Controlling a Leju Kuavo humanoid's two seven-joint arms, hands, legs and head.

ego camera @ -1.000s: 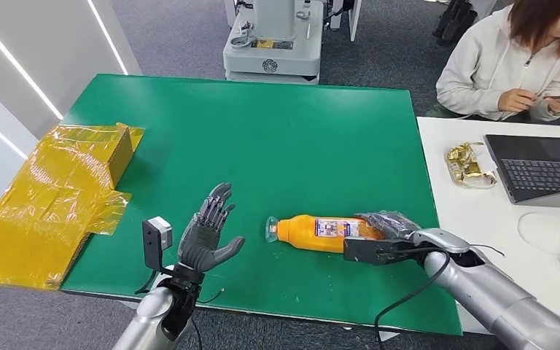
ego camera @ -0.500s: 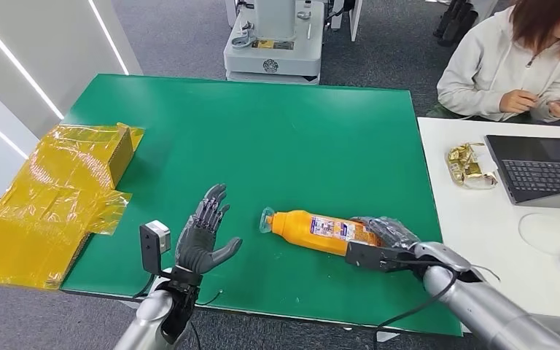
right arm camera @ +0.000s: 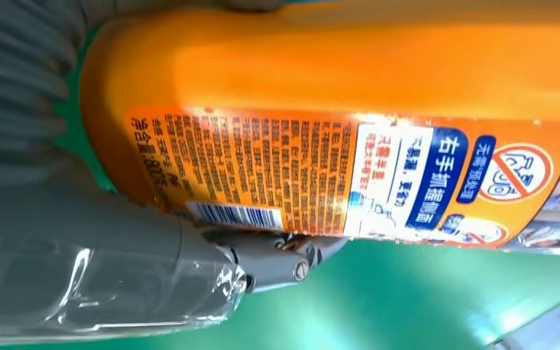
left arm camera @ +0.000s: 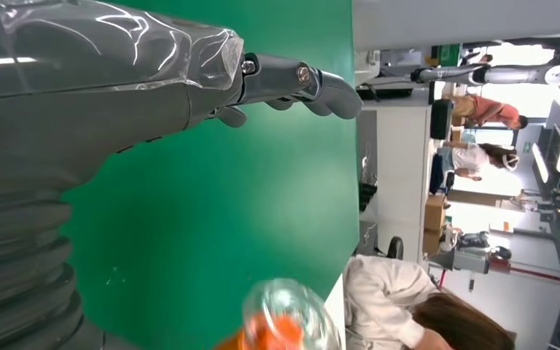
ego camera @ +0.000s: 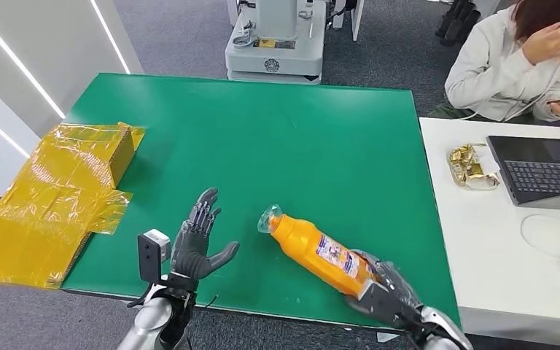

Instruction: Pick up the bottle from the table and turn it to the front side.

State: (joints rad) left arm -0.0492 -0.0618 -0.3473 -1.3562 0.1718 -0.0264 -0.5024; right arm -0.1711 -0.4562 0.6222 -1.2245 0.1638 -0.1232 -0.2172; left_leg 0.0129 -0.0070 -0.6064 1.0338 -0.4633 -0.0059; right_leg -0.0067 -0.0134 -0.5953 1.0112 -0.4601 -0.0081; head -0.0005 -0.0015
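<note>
- Orange plastic bottle w/ clear cap and printed label point(ego camera: 315, 249) sits lower centre of the head frame, tilted, cap end pointing up-left, base end in the right hand point(ego camera: 386, 295) at the lower right; can't tell if the cap end is clear of the green table top point(ego camera: 277, 138).
- Right hand: wrapped round the bottle's base end, gripping it. Right wrist view: barcode and fine print of the label point(right arm camera: 321, 175) face the cam, fingers point(right arm camera: 277, 264) pressed under the label edge.
- Left hand point(ego camera: 198, 239): lower left of head frame, fingers spread, palm toward the bottle, holding nothing, apart from the cap.
- Step in hand, my read: lift, then roll the bottle so the front label faces fwd.
- Do it well: keep the grip firm near the base — smooth plastic prob slips when rolled; rotate at the wrist, slow.
- Left hand is placed to steady the cap end if a regrip is needed.
- Watch the near table edge, close under the right hand.
</note>
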